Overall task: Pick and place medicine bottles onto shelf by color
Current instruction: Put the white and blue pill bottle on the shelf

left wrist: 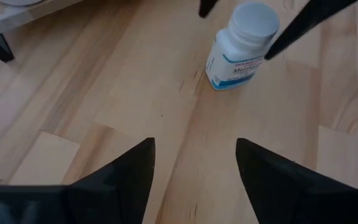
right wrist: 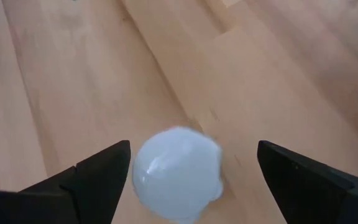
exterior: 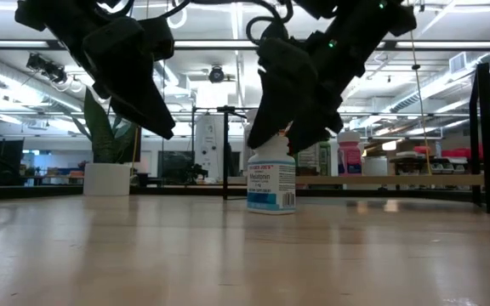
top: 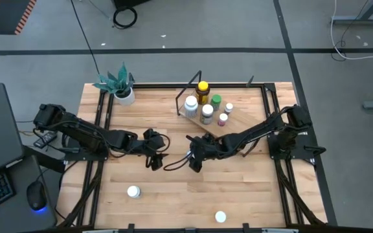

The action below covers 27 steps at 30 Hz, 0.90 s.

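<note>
Hovering right gripper, fingers apart, straddles white-capped bottle upright mid-table. Light, rigid, smooth plastic; likely slippery. Grip label body below cap. Left gripper parted, waiting just left.

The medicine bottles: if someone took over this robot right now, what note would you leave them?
Right gripper: open, around a white-capped bottle standing mid-table, not yet gripped.
Left gripper: open, empty, hovering beside it.
Done: about six bottles stand on the shelf, among them the amber one and the green-capped one.
Left: this bottle, plus two white-capped bottles near the table's front edge.
</note>
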Each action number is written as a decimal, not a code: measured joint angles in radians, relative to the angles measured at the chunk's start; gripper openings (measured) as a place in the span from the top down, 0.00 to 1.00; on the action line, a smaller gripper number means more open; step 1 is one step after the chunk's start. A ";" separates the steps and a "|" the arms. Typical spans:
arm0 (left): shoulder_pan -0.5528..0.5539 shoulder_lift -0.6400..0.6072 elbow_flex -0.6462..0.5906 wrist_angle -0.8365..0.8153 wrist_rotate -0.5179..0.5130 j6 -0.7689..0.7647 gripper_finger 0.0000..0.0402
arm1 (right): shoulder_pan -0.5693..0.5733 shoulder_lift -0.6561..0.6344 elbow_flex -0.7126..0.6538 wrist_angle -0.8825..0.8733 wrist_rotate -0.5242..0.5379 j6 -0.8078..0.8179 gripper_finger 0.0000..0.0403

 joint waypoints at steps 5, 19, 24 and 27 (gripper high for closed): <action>-0.006 0.000 0.000 0.013 0.000 0.000 0.45 | -0.003 0.016 0.000 -0.005 0.003 0.023 0.14; -0.016 0.001 0.000 0.029 0.000 -0.023 0.53 | -0.004 -0.002 0.000 -0.050 -0.056 0.007 0.50; -0.017 0.002 0.000 0.044 -0.022 -0.037 0.55 | -0.012 -0.035 0.000 -0.076 -0.065 -0.014 0.56; -0.016 0.002 0.000 0.061 -0.079 -0.063 0.55 | -0.012 -0.078 0.000 -0.131 -0.064 -0.006 0.56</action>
